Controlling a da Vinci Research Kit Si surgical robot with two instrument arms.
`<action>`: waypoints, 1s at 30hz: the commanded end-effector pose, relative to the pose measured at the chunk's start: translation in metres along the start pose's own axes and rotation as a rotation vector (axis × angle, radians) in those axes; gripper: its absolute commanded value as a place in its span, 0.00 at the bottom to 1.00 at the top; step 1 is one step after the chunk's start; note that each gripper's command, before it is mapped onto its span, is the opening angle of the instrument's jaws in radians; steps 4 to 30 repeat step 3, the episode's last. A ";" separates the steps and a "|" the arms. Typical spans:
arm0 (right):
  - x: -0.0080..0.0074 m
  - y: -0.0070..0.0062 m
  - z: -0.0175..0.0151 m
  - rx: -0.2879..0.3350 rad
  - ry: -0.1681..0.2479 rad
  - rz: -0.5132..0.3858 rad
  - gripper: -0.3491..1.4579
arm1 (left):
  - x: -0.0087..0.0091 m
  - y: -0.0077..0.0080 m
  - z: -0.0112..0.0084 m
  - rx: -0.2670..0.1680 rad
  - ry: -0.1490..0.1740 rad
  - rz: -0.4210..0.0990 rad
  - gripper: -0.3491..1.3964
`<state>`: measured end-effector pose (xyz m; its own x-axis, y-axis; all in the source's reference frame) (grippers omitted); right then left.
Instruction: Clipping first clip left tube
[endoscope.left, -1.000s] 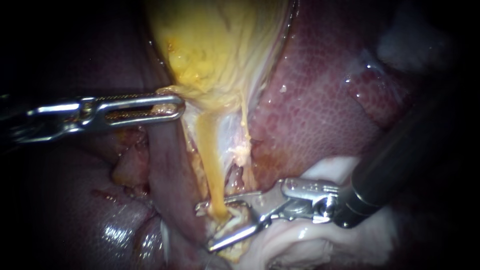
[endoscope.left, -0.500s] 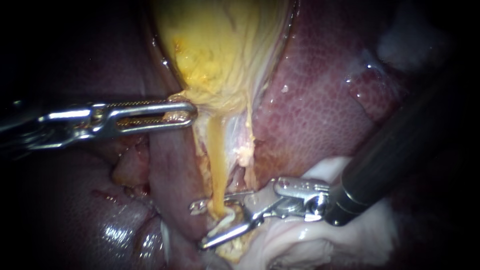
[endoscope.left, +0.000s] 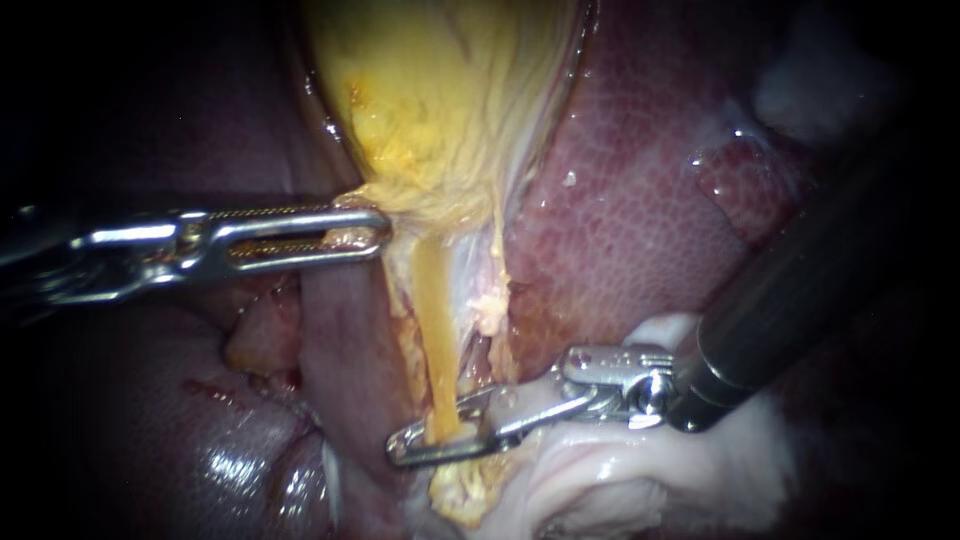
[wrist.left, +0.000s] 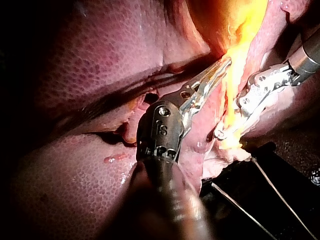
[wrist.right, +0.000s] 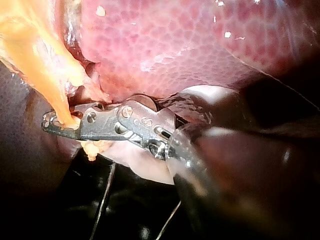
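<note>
As seen from the endoscope, pressed together across the left tube (endoscope.left: 432, 330): both jaws of the right instrument (endoscope.left: 400, 450), one from each side, with only the thickness of the tube between. Gripped low on this yellow tube, just above a pale-yellow lump (endoscope.left: 455, 495) at its lower end. Running straight down from the gallbladder (endoscope.left: 440, 90), with a thin pale strand (endoscope.left: 494, 250) just beside, on the right. Dark shaft entering from the right, over a fold of white tissue (endoscope.left: 620, 470), next to the mottled liver (endoscope.left: 640, 200).

Entering from the left, the left instrument (endoscope.left: 378, 232): long windowed jaws lying nearly together, clamped on the lower edge of the gallbladder, with a bit of yellow tissue visible through the window. Well above the other jaws, not touching them.

From the right wrist camera, the same hold: tube going in between the jaw tips, liver ahead of them. From the left wrist camera, toothed jaws on the yellow tissue, and beside them the right instrument, on the tube.
</note>
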<state>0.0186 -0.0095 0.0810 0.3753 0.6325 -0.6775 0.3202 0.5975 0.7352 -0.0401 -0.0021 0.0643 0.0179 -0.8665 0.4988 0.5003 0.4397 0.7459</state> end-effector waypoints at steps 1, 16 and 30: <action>0.0000 0.0000 -0.0001 0.000 0.000 0.000 0.00 | 0.0000 0.0000 -0.0001 -0.001 0.000 0.000 0.00; 0.0000 0.0000 -0.0002 0.001 0.000 0.000 0.00 | 0.0000 0.0000 -0.0001 0.000 0.000 0.000 0.00; 0.0000 0.0000 -0.0002 0.001 0.000 0.000 0.00 | 0.0000 0.0000 -0.0001 0.000 0.000 0.000 0.00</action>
